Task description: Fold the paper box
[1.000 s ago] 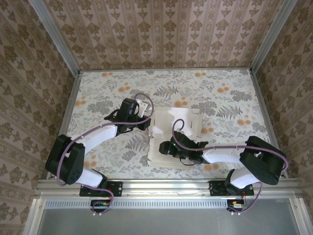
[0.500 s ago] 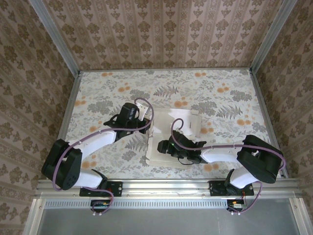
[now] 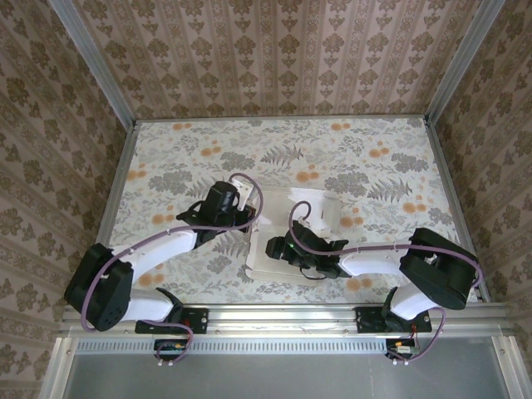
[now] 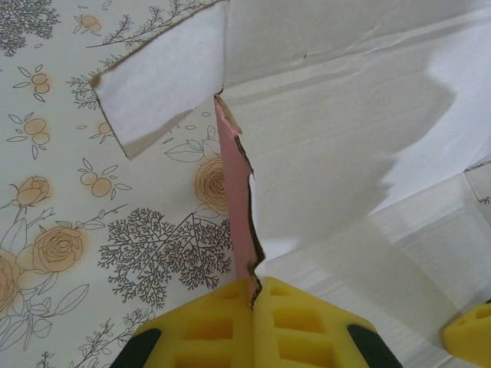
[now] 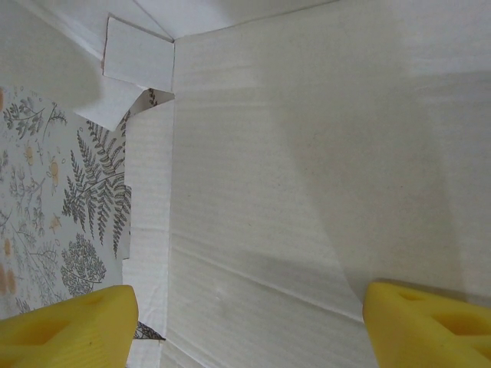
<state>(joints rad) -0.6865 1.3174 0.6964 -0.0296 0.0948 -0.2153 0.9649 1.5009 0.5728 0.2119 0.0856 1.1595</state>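
Whitish paper box (image 4: 330,130), one; left gripper (image 4: 253,307) pinching, right gripper (image 5: 249,322) spread.

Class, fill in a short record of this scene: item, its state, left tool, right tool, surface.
item: paper box, whitish inside face up
state: unfinished, flaps partly raised
left tool: shut on the edge of a pink-backed flap
right tool: open, over a whitish panel of the box
surface: floral-patterned table
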